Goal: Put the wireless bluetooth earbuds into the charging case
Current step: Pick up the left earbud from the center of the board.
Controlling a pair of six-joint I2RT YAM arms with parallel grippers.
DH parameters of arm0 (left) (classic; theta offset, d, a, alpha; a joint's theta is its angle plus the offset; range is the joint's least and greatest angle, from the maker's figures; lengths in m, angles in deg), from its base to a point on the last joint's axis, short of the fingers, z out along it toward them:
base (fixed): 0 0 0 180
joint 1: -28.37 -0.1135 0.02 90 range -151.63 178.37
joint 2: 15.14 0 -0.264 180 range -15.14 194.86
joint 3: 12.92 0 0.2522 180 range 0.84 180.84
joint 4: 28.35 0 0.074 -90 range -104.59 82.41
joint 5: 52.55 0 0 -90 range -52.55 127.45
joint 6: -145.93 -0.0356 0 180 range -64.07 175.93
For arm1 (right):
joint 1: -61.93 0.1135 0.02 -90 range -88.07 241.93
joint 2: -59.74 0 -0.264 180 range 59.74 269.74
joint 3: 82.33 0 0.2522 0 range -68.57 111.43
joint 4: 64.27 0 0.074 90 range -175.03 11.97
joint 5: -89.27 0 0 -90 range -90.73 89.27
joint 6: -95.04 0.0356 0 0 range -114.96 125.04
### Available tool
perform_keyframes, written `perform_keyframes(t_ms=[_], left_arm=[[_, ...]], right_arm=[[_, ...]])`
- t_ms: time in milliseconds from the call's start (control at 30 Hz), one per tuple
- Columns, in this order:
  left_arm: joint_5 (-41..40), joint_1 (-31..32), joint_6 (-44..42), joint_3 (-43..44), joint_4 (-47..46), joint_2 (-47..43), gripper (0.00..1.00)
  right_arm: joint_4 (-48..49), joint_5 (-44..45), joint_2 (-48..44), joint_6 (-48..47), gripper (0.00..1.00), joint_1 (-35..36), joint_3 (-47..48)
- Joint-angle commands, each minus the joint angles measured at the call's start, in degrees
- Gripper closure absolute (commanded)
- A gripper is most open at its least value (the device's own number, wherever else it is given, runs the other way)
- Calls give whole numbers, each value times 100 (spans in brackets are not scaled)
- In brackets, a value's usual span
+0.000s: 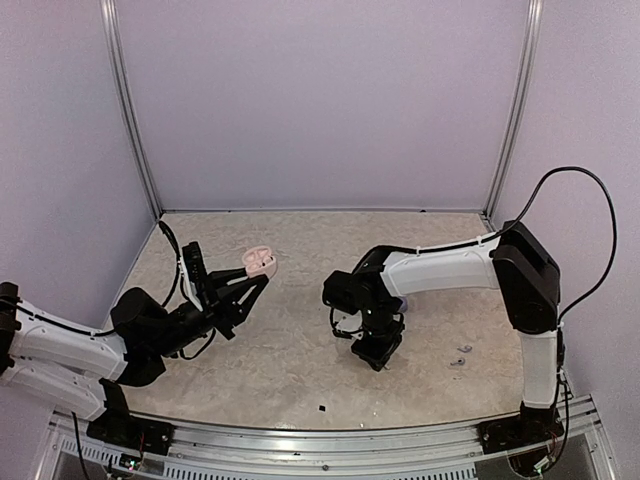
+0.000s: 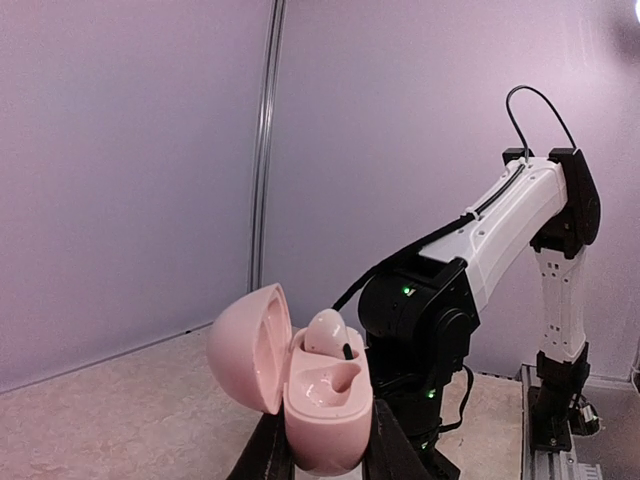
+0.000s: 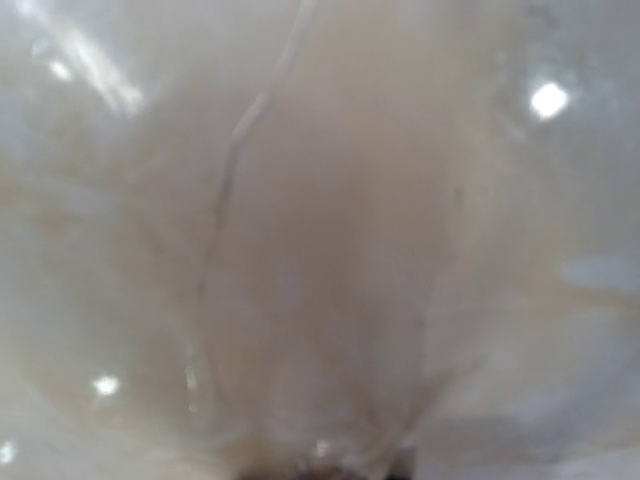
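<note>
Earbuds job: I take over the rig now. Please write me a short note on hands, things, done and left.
Left hand shut on the open case, held up off the table.
Right hand low at the table; open or shut unclear.
Done: one earbud sits in the case.
Left: the other slot is empty; two tiny pale bits by the right arm may be earbuds.

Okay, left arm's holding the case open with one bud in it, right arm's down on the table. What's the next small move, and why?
Probably close the right gripper at the table. Its wrist view is only blur, so whether anything lies between its fingers can't be told. The left gripper holds the charging case open, with one earbud seated and one socket empty and waiting.
</note>
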Motion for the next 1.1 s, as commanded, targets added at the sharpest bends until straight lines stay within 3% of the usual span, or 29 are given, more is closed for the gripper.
perform_keyframes(t_ms=[0,500,933,1067], left_arm=[[57,-78,-46,-50,-230,16,98],[69,-91,-46,-60,-193,6,98],[355,-299,159,134,-562,463,98],[544,-355,56,257,-561,598,98]], right_arm=[[-9,20,177,-41,69,-46,156],[242,285,-122,-40,89,-66,256],[2958,613,-2514,-368,93,-77,-694],[4028,195,-3519,-788,91,-81,-1270]])
